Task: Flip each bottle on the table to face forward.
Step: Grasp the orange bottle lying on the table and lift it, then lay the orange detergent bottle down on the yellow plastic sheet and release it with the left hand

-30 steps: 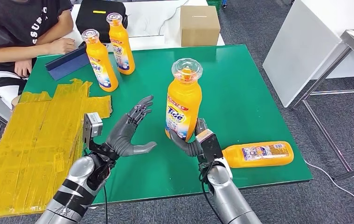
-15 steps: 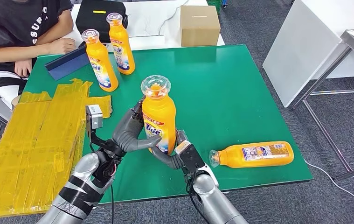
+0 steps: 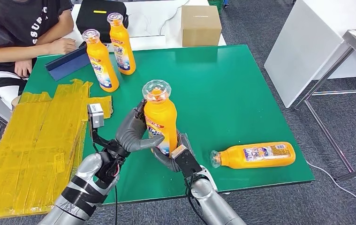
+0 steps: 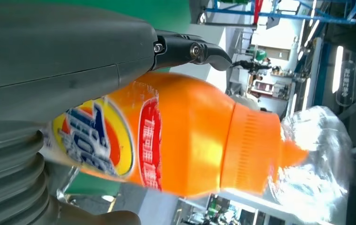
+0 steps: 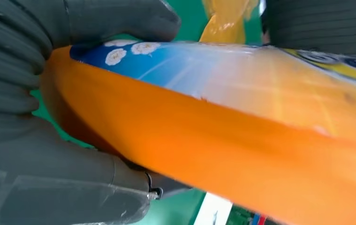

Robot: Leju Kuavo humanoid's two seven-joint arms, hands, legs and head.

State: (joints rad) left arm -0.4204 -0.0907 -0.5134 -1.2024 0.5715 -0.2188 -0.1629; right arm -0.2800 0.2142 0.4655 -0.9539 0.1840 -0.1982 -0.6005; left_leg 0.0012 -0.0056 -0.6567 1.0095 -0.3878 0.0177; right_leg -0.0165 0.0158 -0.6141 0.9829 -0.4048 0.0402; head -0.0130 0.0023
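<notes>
Near the front edge of the green table [image 3: 241, 89], an orange bottle [image 3: 160, 123] stands upright with a slight tilt, clear cap up, label partly visible between the two hands. Left hand [image 3: 131, 131] is open round the bottle's left side, thumb across the front of the label, fingers open and straight behind the bottle; left wrist view confirms the bottle against the palm with a dark finger [image 4: 190, 49] over the shoulder. Right hand [image 3: 171, 157] grips the bottle's base from the right and below; right wrist view shows its fingers closed round the bottom end of the bottle. Both hands on the same bottle. Second bottle [image 3: 253, 155] lies on its side near the table's front right corner, cap pointing toward the hands, back label up, well apart from the held one. Two more upright bottles at the far left: one [image 3: 100, 61] nearer, one [image 3: 121, 44] just behind it. Blue folder [image 3: 65, 63] beside them. Yellow taped cardboard [image 3: 40, 136] covers the table's left part. Person in black shirt [image 3: 16, 28] sits at the far left corner. Brown box [image 3: 200, 26] and black bag [image 3: 96, 16] on the white table behind.
</notes>
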